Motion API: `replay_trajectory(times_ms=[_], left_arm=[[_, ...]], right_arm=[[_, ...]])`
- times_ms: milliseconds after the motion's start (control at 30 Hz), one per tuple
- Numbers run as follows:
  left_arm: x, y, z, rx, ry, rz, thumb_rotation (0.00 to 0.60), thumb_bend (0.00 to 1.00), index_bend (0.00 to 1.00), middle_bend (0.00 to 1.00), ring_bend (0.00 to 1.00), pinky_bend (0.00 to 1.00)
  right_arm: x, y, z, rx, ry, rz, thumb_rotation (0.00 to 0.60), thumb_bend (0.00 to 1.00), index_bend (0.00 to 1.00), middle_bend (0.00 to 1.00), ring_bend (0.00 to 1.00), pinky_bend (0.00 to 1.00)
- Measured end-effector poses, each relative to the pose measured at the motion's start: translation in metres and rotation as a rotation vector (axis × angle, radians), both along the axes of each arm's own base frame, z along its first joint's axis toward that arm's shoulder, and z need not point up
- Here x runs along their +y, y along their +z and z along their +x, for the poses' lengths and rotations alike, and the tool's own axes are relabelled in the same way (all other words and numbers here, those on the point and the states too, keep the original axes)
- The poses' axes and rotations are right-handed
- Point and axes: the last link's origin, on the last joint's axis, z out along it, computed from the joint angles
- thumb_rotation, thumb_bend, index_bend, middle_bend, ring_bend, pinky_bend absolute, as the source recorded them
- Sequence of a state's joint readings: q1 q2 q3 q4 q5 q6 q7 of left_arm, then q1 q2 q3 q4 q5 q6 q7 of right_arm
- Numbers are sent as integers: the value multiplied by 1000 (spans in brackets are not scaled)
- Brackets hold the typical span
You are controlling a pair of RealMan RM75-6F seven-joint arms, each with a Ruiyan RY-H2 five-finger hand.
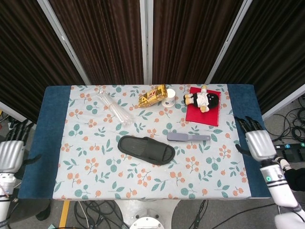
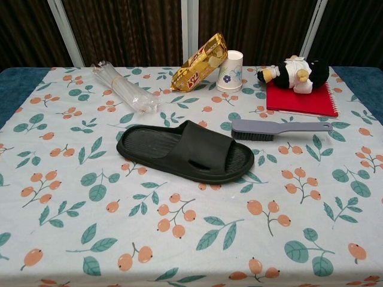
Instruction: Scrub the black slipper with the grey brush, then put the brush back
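The grey brush [image 2: 272, 128] is seen lying bristles-down on the desk [image 1: 52, 143], just beside the black slipper [image 2: 186, 150]. Both the left hand [image 1: 9, 153] and right hand [image 1: 258, 142] are held off the desk edges, fingers spread, empty. Nothing further need be done, it is judged; the hands are best kept clear.

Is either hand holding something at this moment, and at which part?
Nothing is held. The left hand and right hand are open at the table's sides; the brush lies alone beside the slipper.
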State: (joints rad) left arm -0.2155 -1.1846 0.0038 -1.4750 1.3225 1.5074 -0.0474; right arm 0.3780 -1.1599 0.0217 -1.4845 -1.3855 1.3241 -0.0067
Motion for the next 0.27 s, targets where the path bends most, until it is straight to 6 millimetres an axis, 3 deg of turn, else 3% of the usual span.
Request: replay_trajectory(times_ms=[100,267], left_arm=[[-23,4,-9,25,64,43,600,179,118,130,34,156],[-49,0,-5,46,77,70,600,179,118,130,34,156]], right_arm=[[35,14,-15,-15,-34,-65,600,176,0,86,53,166],[82,20,-26,-60,-69,-101,600,176,0,85,42,151]])
